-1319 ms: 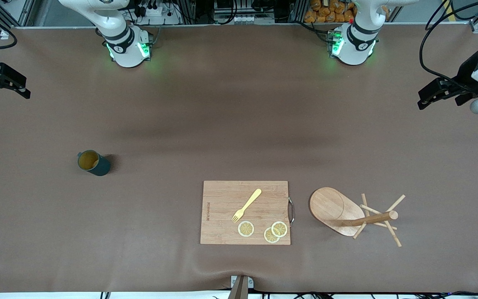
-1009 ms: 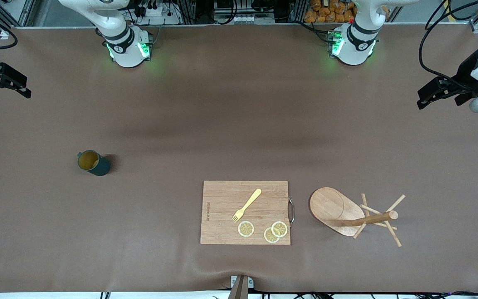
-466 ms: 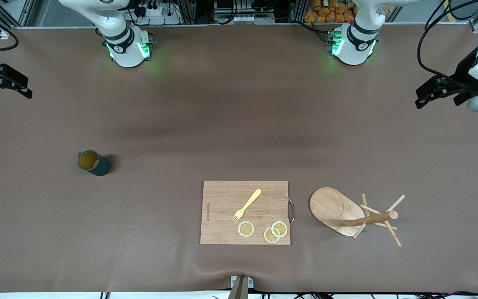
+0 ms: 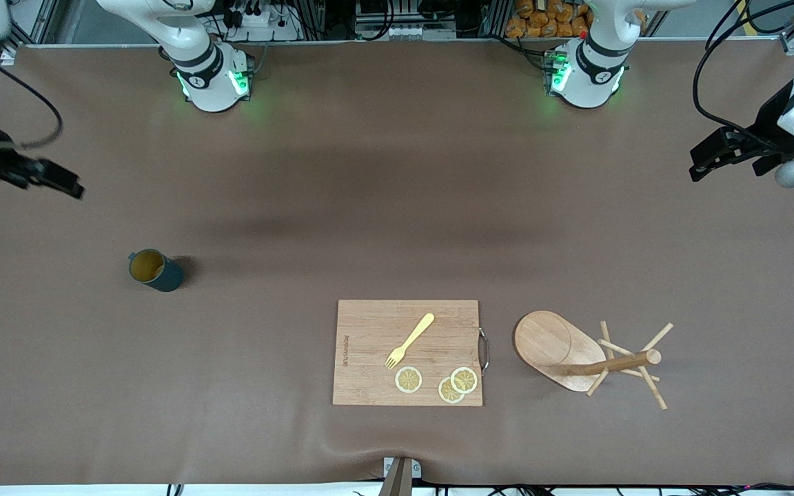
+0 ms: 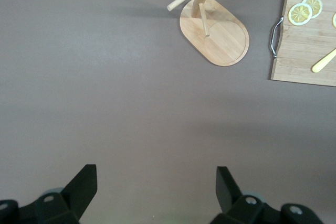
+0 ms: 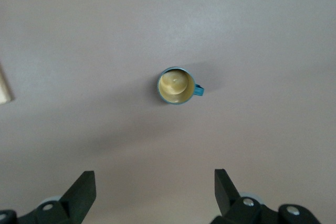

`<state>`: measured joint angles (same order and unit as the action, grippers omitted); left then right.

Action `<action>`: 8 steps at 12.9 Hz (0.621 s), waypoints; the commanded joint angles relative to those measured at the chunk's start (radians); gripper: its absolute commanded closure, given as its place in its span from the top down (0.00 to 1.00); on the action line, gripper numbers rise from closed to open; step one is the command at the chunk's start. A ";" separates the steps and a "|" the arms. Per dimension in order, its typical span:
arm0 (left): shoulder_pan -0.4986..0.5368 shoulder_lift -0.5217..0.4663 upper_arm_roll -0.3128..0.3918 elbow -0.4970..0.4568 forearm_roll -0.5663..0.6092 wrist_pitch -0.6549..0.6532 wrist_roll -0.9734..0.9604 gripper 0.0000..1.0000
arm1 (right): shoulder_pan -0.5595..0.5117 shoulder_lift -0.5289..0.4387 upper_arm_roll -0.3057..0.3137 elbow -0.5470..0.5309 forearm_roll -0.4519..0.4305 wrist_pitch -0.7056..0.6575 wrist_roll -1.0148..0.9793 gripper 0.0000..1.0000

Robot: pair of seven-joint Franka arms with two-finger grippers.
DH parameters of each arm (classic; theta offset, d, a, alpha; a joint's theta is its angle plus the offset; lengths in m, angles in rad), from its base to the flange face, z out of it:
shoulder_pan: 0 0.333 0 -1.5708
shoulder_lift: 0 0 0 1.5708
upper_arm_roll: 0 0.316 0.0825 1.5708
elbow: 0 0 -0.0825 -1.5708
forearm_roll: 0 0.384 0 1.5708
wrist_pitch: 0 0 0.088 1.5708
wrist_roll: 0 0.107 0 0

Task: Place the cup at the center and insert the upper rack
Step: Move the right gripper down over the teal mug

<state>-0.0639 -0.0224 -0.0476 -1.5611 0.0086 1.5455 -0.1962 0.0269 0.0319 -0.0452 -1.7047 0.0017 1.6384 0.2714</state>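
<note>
The cup [image 4: 156, 270], dark teal with a yellow inside, stands upright on the table toward the right arm's end. In the right wrist view the cup [image 6: 176, 85] lies well ahead of my right gripper [image 6: 155, 179], which is open and empty. That right gripper [image 4: 59, 184] hovers over the table's edge at its own end. The upper rack [image 4: 548, 344], a wooden mug tree, rests on its oval base beside the cutting board. My left gripper [image 4: 699, 167] hangs open and empty over its end of the table. In the left wrist view the rack [image 5: 223, 43] is far ahead of the left gripper [image 5: 156, 174].
A wooden cutting board [image 4: 369, 331] lies near the front camera's edge, mid-table, with a metal handle [image 4: 484, 350] facing the rack. On it are a yellow fork [image 4: 409, 340] and three lemon slices [image 4: 409, 379]. The board [image 5: 307, 51] also shows in the left wrist view.
My right gripper has swung in over the table and toward the cup. The left gripper has shifted only slightly. Cup, rack and board have not moved.
</note>
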 commanded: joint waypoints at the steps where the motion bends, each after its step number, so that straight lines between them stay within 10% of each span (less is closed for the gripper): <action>1: -0.005 0.012 0.000 0.021 -0.004 -0.012 -0.014 1.00 | 0.010 0.130 -0.002 0.017 0.023 0.069 0.142 1.00; 8: 0.006 0.030 0.002 0.029 -0.004 -0.004 0.009 1.00 | -0.033 0.350 -0.007 -0.029 0.073 0.245 0.244 1.00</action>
<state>-0.0628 -0.0135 -0.0467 -1.5535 0.0087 1.5465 -0.1974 -0.0007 0.3392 -0.0572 -1.7345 0.0619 1.8575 0.4679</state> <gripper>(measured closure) 0.000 0.000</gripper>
